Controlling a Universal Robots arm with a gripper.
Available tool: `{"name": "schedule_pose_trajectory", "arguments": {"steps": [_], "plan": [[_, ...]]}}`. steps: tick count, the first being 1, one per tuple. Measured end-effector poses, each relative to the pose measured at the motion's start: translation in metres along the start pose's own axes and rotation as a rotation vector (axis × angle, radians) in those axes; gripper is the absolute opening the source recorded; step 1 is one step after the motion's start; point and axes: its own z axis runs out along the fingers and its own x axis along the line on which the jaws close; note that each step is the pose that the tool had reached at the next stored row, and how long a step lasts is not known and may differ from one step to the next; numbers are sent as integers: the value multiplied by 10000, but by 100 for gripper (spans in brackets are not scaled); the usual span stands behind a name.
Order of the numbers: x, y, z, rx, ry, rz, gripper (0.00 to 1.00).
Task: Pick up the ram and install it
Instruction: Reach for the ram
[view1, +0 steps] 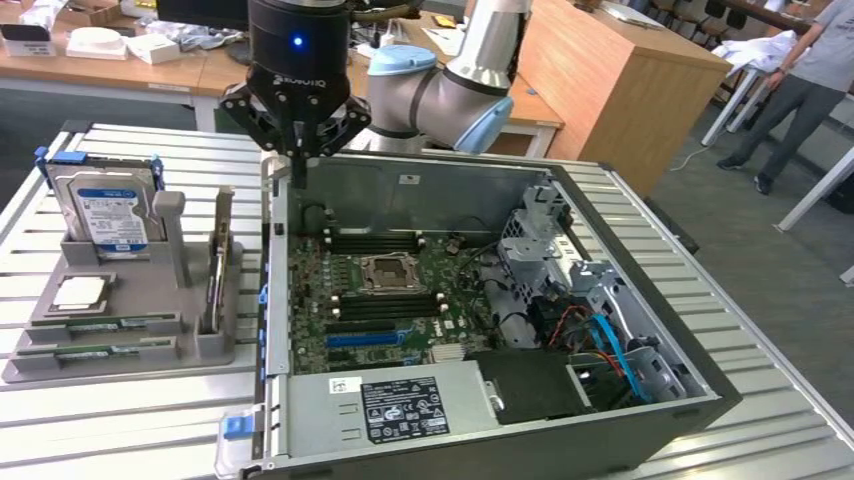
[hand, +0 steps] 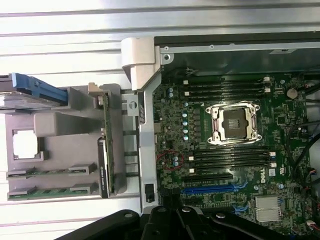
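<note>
An expansion card stands on its long edge in a slot along the edge of the grey holder (view1: 134, 335) that faces the computer case (view1: 641, 390). I take one of the two ram sticks as my target. These green strips (view1: 96, 323) lie in the slots at the holder's front edge and look much the same, so I can't rule either out.

The hard drive (view1: 96, 205) stands at the holder's back corner, and the processor chip (view1: 80, 292) lies flat in its recess between the drive and the strips. Holder and case sit side by side on the slatted table (view1: 747, 330), the holder toward the exterior view's left.

My claw (view1: 300, 175) hangs above the back corner of the case wall nearest the holder. Its fingers are clenched together with nothing between them, and it is clear of the ram.

On the motherboard (view1: 400, 330) the memory slots (view1: 380, 243) on both sides of the socket (view1: 387, 270) look bare. By my reading nothing is done yet, and both the pick-up and the seating are left.
</note>
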Motion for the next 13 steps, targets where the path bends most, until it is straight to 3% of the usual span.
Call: {"name": "schedule_pose_trajectory", "arguments": {"steps": [13], "plan": [[261, -19, 0, -1, 3, 1, 10]]}}
